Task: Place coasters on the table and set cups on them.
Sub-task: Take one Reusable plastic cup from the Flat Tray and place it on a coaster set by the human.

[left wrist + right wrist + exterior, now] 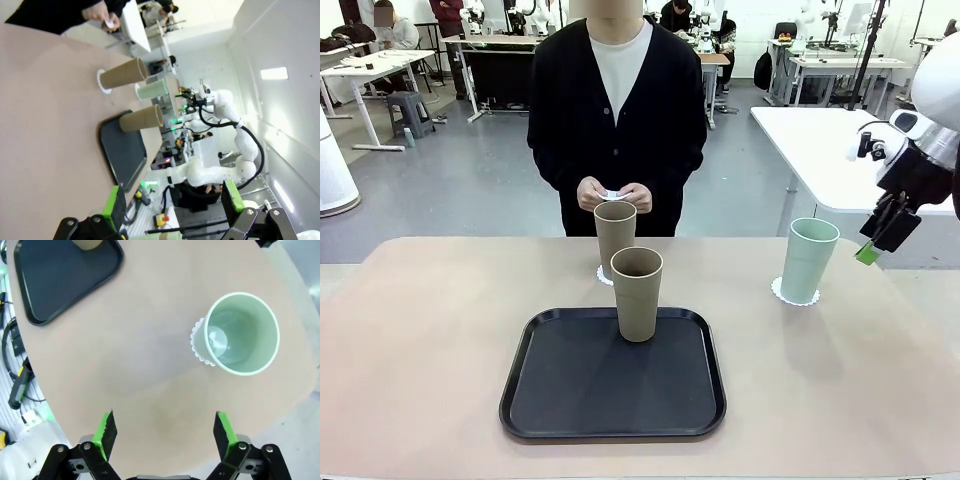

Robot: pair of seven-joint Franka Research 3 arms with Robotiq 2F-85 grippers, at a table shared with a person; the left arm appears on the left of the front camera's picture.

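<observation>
Tan and matte, the last cup (pixel 637 293) stands upright on the black tray (pixel 550 400), near the tray's far edge. It looks light and stiff, like plastic, and it looks empty. It is tall and gets narrow at the bottom, so I think it could tip over if it is bumped near the top. Its sides look smooth and may be a bit slippery. A good place to take hold would be around the middle, one finger on each side, and not too hard.

Behind it, off the tray, the other tan cup (pixel 615 238) stands on a white coaster (pixel 604 275). The mint green cup (pixel 808 258) stands well off to the robot's right on a lacy coaster (pixel 790 294). Both coasters look like thin paper, so they would bend and slide easily.

At the far side of the table (pixel 420 330), the person's hands (pixel 588 193) pinch a small white thing (pixel 613 194). I think it is the third coaster. It is not down on the table yet.

The right gripper (pixel 165 430) hangs above the table near the mint green cup. Its jaws are wide apart and nothing is in them. The left gripper (pixel 175 200) also has its jaws wide apart and is empty. It is well back from the cups.
</observation>
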